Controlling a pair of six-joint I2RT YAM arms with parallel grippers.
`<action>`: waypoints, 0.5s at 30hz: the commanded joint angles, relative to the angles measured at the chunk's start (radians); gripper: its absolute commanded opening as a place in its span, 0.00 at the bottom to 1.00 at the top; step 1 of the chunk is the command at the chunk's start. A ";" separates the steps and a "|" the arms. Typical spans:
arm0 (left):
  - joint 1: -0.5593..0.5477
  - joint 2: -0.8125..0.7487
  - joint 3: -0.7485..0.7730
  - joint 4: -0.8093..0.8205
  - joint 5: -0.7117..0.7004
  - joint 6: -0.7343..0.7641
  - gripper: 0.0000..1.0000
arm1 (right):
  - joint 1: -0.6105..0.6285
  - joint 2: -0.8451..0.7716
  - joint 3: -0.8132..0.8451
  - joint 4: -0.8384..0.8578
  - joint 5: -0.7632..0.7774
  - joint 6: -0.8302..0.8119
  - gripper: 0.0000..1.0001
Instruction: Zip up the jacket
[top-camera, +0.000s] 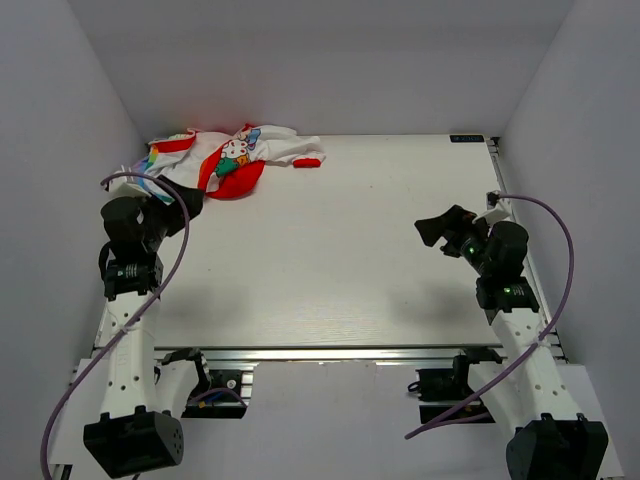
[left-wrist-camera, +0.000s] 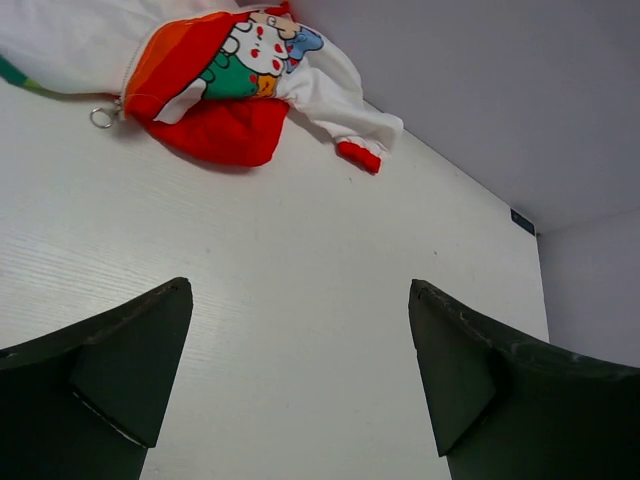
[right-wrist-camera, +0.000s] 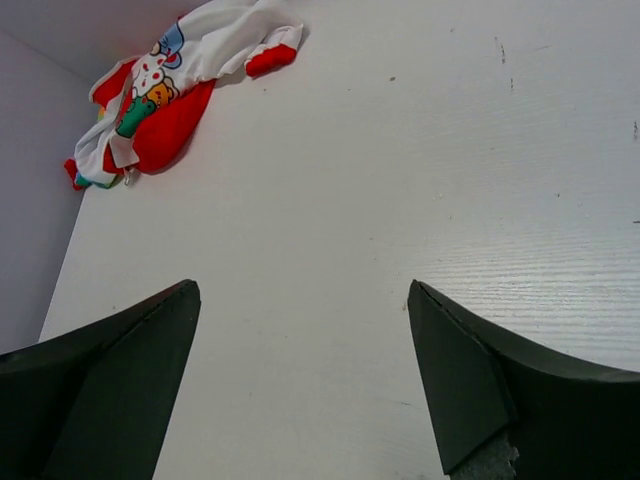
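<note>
The jacket (top-camera: 232, 158) lies crumpled at the table's far left corner, white with a red hood, red cuffs and cartoon figures. It also shows in the left wrist view (left-wrist-camera: 215, 85) and the right wrist view (right-wrist-camera: 170, 85). A metal ring on the zipper pull (left-wrist-camera: 101, 117) lies at its near edge. My left gripper (top-camera: 180, 200) is open and empty just in front of the jacket. My right gripper (top-camera: 450, 228) is open and empty at the right side, far from the jacket.
The white table (top-camera: 330, 260) sits inside white walls on three sides. A small dark label (top-camera: 466, 138) is at the far right corner. The table's front rail (top-camera: 330, 352) runs along the near edge.
</note>
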 joint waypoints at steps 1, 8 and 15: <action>-0.001 0.008 0.007 -0.037 -0.060 -0.046 0.98 | 0.001 -0.009 0.063 -0.057 0.027 -0.016 0.89; -0.001 0.212 0.024 0.024 0.045 -0.008 0.98 | 0.001 0.027 0.056 -0.060 0.015 -0.016 0.89; -0.134 0.625 0.256 0.037 -0.209 0.059 0.98 | 0.001 0.197 0.167 -0.169 -0.005 -0.082 0.89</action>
